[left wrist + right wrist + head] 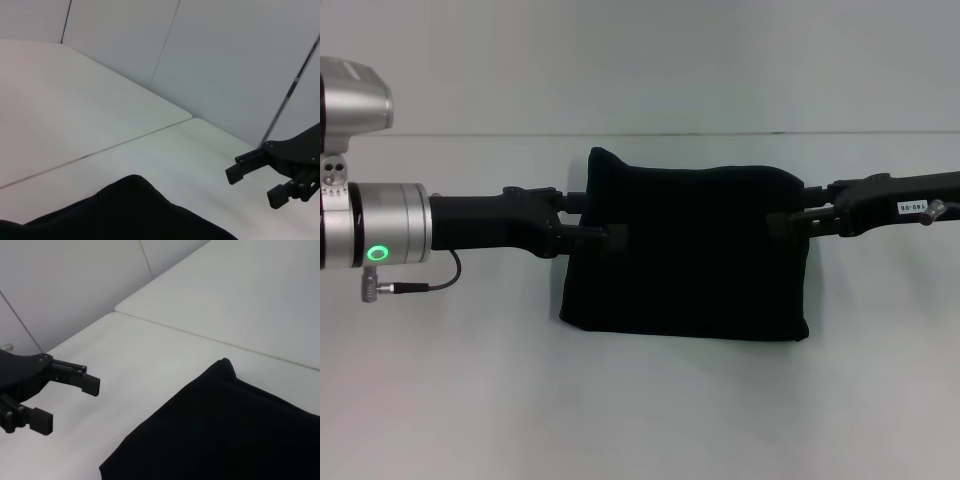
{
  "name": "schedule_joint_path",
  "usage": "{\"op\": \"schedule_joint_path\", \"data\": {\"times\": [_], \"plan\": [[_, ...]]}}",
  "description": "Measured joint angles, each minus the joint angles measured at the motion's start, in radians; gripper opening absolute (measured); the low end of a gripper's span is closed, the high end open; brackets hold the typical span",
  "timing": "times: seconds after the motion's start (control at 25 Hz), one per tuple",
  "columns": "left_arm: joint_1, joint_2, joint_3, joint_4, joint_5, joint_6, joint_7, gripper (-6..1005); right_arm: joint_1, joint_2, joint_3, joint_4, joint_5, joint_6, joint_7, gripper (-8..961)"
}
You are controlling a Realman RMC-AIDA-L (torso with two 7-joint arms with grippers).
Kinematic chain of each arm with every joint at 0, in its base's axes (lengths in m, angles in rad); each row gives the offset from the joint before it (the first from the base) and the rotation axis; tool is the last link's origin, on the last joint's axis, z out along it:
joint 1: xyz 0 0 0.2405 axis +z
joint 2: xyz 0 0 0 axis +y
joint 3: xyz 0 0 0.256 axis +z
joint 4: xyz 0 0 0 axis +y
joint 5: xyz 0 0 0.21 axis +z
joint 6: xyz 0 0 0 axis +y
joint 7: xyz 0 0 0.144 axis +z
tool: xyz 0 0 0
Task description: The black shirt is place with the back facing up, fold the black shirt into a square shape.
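On the white table in the head view, the black shirt lies folded into a squarish block at the middle, its far left corner poking up in a small peak. No lettering shows on the visible side. The left gripper reaches in from the left at mid-height of the folded block, its tips at the shirt's left edge. The right gripper comes in from the right, tips at the right edge. Dark fingers against dark cloth make it impossible to tell from this view whether either set of jaws is pinching the fabric. A silver arm segment with a green ring light and a thin cable fills the left margin.

Left wrist view: part of the black shirt sits low in the picture, its raised corner rounded against the pale table. Farther off, the right gripper shows two fingers spread apart with nothing between them, clear of the cloth. A seam crosses the tabletop and grey wall panels stand behind.

Right wrist view: the black shirt spreads across the near corner, its pointed corner standing up. Across the table, the left gripper shows two fingers parted and empty, apart from the fabric.
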Motion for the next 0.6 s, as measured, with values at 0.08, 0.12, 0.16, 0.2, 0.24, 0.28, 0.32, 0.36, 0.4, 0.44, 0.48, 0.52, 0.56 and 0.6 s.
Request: {"op": "schedule_joint_path", "data": {"times": [0.08,0.12,0.16,0.2,0.24,0.28,0.32,0.36,0.4,0.44,0.48,0.52,0.56,0.6], "plan": [[0.0,0.0,0.0,0.0,0.001,0.0,0.003,920,0.002,0.001,0.0,0.0,0.0,0.0,0.0,914],[0.0,0.0,0.0,0.0,0.002,0.0,0.006,920,0.003,0.001,0.0,0.0,0.0,0.001,-0.001,914],[0.0,0.0,0.0,-0.001,0.002,0.0,0.008,920,0.004,0.001,0.0,0.0,0.0,0.001,-0.001,914],[0.0,0.0,0.0,-0.001,0.002,0.0,0.008,920,0.004,0.002,0.0,0.0,0.0,0.001,-0.001,914],[0.0,0.0,0.0,-0.001,0.003,0.0,0.009,920,0.005,0.002,0.0,0.0,0.0,0.001,-0.001,914],[-0.001,0.0,0.0,-0.001,0.003,0.0,0.009,920,0.005,0.003,0.0,0.0,0.0,0.001,-0.001,914],[0.0,0.0,0.0,-0.002,0.003,0.0,0.009,920,0.006,0.003,-0.001,0.0,0.0,0.001,-0.001,914],[0.0,0.0,0.0,-0.002,0.004,0.001,0.009,920,0.006,0.004,-0.002,0.0,0.0,0.001,-0.002,914],[0.0,0.0,0.0,-0.002,0.004,0.001,0.009,920,0.006,0.004,-0.003,0.0,0.0,0.001,-0.002,914],[0.0,0.0,0.0,-0.002,0.004,0.001,0.009,920,0.006,0.004,-0.004,0.0,0.0,0.001,-0.002,914],[0.0,0.0,0.0,-0.002,0.004,0.003,0.01,919,0.006,0.005,-0.004,0.0,0.0,-0.001,-0.002,914],[0.0,0.0,0.0,-0.002,0.004,0.003,0.01,919,0.006,0.005,-0.004,0.0,0.0,-0.001,-0.002,914],[0.0,0.0,0.0,-0.001,0.005,0.004,0.009,919,0.006,0.006,-0.003,0.0,0.0,-0.002,-0.002,914],[0.0,0.0,0.0,-0.001,0.005,0.005,0.01,919,0.006,0.006,-0.003,0.0,0.0,-0.002,-0.002,914]]}}
